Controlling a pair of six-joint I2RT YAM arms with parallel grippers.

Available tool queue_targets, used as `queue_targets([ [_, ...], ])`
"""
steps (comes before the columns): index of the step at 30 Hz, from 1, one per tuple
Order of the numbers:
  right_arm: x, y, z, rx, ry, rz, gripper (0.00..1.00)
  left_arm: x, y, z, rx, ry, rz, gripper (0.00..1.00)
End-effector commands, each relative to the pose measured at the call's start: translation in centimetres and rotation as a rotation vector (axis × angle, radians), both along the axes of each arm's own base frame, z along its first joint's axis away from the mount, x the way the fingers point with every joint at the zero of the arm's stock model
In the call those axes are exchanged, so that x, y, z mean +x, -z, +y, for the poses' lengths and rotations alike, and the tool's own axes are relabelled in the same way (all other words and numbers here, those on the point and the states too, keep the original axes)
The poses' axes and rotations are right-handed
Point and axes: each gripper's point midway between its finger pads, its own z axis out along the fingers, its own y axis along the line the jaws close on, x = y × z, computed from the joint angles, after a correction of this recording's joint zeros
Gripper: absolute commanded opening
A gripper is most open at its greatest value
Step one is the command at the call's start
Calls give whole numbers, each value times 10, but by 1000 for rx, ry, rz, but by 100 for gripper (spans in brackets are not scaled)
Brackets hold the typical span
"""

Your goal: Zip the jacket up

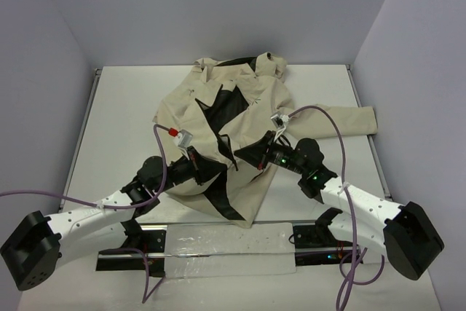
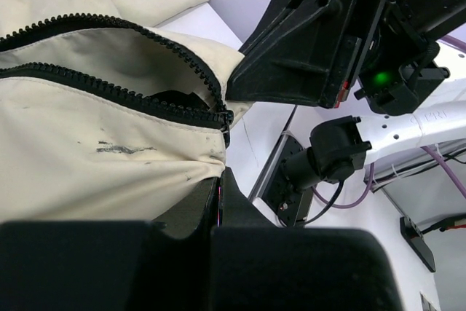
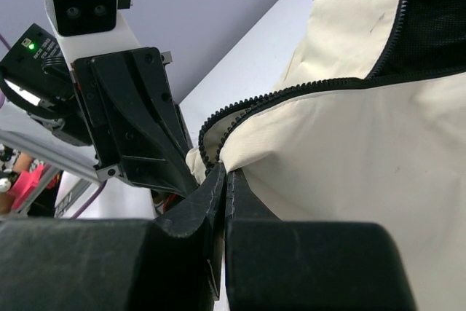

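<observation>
Left wrist: left hand [image 2: 220, 183] tight on jacket [image 2: 109, 132]

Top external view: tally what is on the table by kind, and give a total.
Jacket: 1
Robot arms: 2, left arm and right arm
Wrist cameras: 2
Total: 5

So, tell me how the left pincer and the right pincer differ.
The left pincer reaches the jacket from the left in the top view, the right pincer from the right. The left pinches one zipper edge, the right the other. Both are shut on fabric, close together.
</observation>
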Motion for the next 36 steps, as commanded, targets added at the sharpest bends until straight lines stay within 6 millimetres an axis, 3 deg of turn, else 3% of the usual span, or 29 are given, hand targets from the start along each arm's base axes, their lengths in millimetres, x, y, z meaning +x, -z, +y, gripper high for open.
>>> queue_targets([
  [1, 16, -47, -12, 101, 114, -120, 0, -11, -14, -11, -9, 71, -35, 1],
  [3, 14, -48, -14, 113, 115, -108, 0, -10, -17, -10, -13, 67, -49, 7],
  [5, 13, -49, -15, 126, 121, -97, 0, -7, -24, -7, -22, 41, -65, 28],
  [8, 15, -49, -17, 134, 140, -80, 0, -4, -29, -1, -22, 5, -74, 51],
  [11, 17, -51, -20, 143, 162, -58, 0, 1, -34, 8, -18, -53, -80, 62],
  [20, 19, -53, -19, 151, 173, -38, 0, 20, -73, 40, -177, -262, -48, 62],
  [24, 19, -53, -18, 153, 172, -39, 0, 32, -69, 32, -131, -294, 20, 64],
  [27, 20, -55, -17, 155, 173, -42, 0, 38, -61, 14, -102, -266, 84, 64],
  [36, 21, -58, -17, 152, 178, -48, 0, 47, -63, -1, -104, -260, 132, 61],
])
